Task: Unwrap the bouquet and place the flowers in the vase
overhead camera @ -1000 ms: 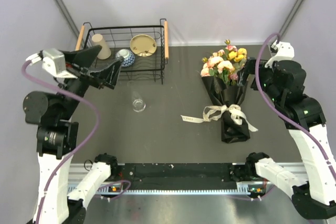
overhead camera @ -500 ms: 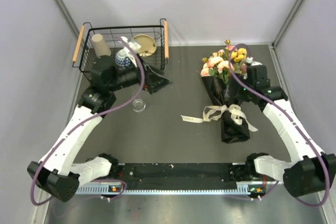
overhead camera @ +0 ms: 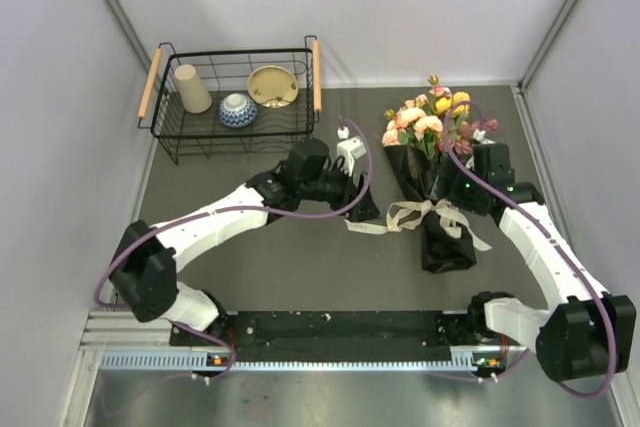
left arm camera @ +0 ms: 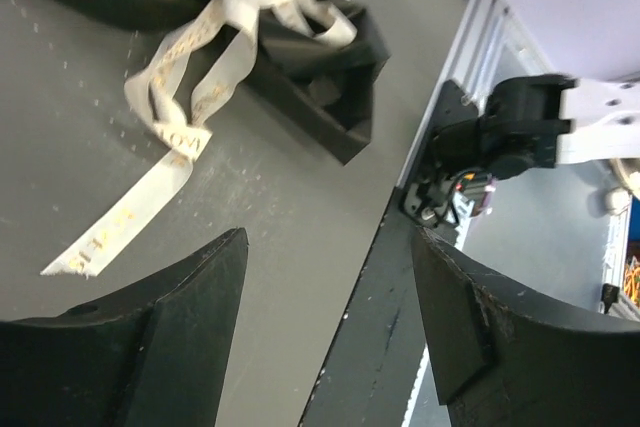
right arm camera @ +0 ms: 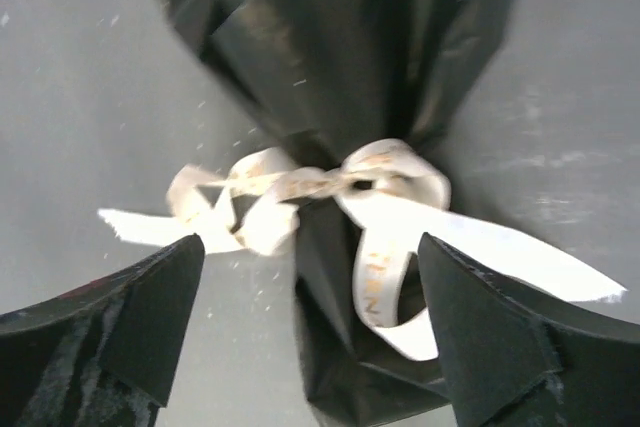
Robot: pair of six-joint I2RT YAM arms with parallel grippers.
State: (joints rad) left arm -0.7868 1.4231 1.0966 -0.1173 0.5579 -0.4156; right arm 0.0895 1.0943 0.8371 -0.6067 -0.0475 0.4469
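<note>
On the table (overhead camera: pixel 300 267), right side, the bouquet (overhead camera: pixel 432 182) lies wrapped, ribbon (right arm camera: pixel 330 187) tied. Right end effector (right arm camera: pixel 310 247) spread over the bow, left end effector (left arm camera: pixel 328 247) spread near a ribbon tail, both holding nothing. Untying step, I'd say; next move needs a pinch on a tail.

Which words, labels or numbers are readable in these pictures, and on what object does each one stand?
Gold lettering along the ribbon: blurred in both wrist views and too small in the top view, so it cannot be read.
No other text, label or number is visible.
</note>
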